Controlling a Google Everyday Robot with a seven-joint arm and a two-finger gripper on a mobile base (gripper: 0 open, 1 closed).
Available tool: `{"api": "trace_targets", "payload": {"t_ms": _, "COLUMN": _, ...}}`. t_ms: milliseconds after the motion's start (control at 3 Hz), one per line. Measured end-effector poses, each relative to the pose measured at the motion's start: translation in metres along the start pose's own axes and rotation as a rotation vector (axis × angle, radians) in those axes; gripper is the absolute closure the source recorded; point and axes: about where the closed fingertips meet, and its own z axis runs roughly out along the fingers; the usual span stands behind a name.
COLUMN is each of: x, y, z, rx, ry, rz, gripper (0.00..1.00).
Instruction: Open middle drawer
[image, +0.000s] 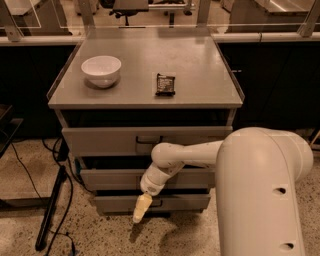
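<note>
Drawers first: where does the middle drawer (110, 179) sit on the cabinet (200, 70)?

Second of three on the cabinet's front, under the taller top drawer (100, 141) and above the bottom drawer (180, 202). Its low grey panel faces the camera. The long axis runs level, from the cabinet's left side to its right. A dark gap lies along its upper edge. Its centre is covered by the wrist of the arm (260, 190), so the handle does not show.

And the gripper?

The gripper (141, 207) hangs in front of the cabinet's bottom drawer, just under the middle drawer's lower edge, pointing down and a little left. Its fingers are wide open, though they overlap into one pale tapering shape from this view, with nothing held.

What is on the cabinet's top?

A white bowl (101, 70) towards the top's left side, upright. A small dark packet (165, 84) lies flat near the middle, well apart from the bowl.

The room around the cabinet?

Speckled floor (30, 165) under it, with black cables (67, 172) and a thin black stand (50, 220) at the cabinet's left foot. Dark panels stand behind the cabinet on both sides, with a pale rail (35, 40) above them.
</note>
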Motion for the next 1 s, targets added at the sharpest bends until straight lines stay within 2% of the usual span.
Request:
{"api": "trace_targets", "payload": {"t_ms": 333, "x": 0.001, "y": 0.004, "z": 0.003, "rx": -0.007, "ry": 0.006, "rz": -0.002, "gripper": 0.00}}
{"api": "trace_targets", "payload": {"t_ms": 667, "x": 0.015, "y": 0.034, "z": -0.017, "rx": -0.009, "ry": -0.019, "rz": -0.017, "gripper": 0.00}}
{"api": "trace_targets", "payload": {"t_ms": 1000, "x": 0.030, "y": 0.084, "z": -0.052, "rx": -0.021, "ry": -0.069, "rz": -0.020, "gripper": 0.00}}
